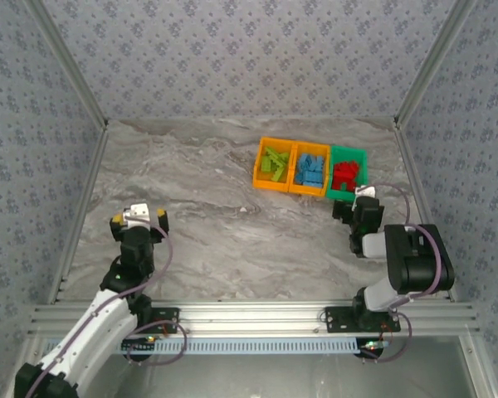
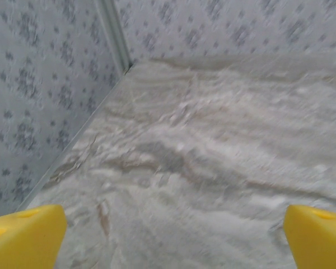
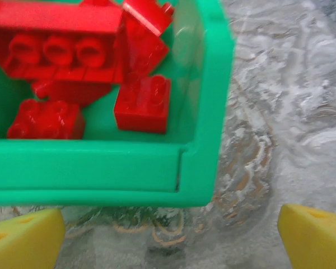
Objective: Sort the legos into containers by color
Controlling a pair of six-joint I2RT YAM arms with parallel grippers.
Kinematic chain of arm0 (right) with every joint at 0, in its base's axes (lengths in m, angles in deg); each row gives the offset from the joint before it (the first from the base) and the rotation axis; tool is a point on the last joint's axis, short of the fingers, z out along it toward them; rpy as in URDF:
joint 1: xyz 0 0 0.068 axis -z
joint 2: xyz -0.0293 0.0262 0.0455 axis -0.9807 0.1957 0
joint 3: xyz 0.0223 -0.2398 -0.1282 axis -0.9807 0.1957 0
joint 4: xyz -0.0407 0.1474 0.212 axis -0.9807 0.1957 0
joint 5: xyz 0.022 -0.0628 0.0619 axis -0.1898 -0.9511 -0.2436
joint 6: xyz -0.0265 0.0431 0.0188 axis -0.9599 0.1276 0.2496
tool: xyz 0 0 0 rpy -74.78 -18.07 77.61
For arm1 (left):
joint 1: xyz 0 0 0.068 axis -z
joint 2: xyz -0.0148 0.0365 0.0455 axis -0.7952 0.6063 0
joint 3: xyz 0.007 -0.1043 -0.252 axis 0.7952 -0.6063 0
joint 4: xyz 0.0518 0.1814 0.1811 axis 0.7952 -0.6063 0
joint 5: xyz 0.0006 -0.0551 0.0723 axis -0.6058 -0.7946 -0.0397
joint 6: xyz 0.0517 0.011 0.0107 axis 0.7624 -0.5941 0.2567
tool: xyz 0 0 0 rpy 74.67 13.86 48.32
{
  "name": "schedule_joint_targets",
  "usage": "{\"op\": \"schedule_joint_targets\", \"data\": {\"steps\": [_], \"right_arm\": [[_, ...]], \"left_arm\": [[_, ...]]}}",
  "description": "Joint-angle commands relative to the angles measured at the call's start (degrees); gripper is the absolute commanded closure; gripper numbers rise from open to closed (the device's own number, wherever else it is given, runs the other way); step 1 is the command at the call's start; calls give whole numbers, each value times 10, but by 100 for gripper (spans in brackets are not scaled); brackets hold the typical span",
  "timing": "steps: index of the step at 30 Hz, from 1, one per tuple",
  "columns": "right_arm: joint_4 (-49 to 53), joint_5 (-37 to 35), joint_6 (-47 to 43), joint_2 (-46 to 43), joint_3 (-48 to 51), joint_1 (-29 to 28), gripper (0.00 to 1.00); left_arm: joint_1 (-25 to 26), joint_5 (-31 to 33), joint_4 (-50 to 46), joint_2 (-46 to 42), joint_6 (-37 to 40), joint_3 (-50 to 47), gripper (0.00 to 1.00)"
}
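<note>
Three bins stand in a row, side by side and touching, on the far right part of the marbled table (image 1: 224,236). The left orange bin (image 1: 270,187) holds the lime bricks (image 1: 273,163). The middle orange bin (image 1: 307,191) holds the blue bricks (image 1: 310,168). The green bin (image 1: 349,150), nearest the right wall, holds the red bricks (image 1: 345,174), which lie in a loose heap, some tilted against each other. The right gripper (image 1: 354,206) hangs just in front of the green bin's near wall. Its yellow fingertips (image 3: 22,235) are spread wide with nothing between them (from its wrist camera only bare tabletop lies under the gap). The left gripper (image 1: 139,215) is well apart from the bins, over the left part of the table and facing the far left corner. Its fingers (image 2: 22,238) are also spread wide, gripping nothing, with only the table surface below them.
</note>
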Motion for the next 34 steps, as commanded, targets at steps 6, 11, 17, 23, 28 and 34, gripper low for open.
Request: {"op": "schedule_joint_targets", "data": {"steps": [6, 11, 17, 23, 28, 34], "right_arm": [[-38, 44, -28, -1, -41, 5, 0], [-15, 84, -33, -3, -50, 12, 0], [-14, 88, -33, -3, -50, 14, 0], [-15, 89, -33, -4, -50, 14, 0], [-13, 84, -35, -2, -52, 11, 0], [-16, 83, -35, -3, -49, 11, 0]], "left_arm": [[-198, -242, 244, 205, -36, -3, 1], [-220, -320, 365, 455, -9, 106, 1], [-212, -337, 431, 578, 16, 135, 1], [-215, -335, 389, 574, 12, 151, 1], [-215, -336, 391, 574, 12, 150, 1], [-215, -335, 393, 574, 11, 150, 1]]}}
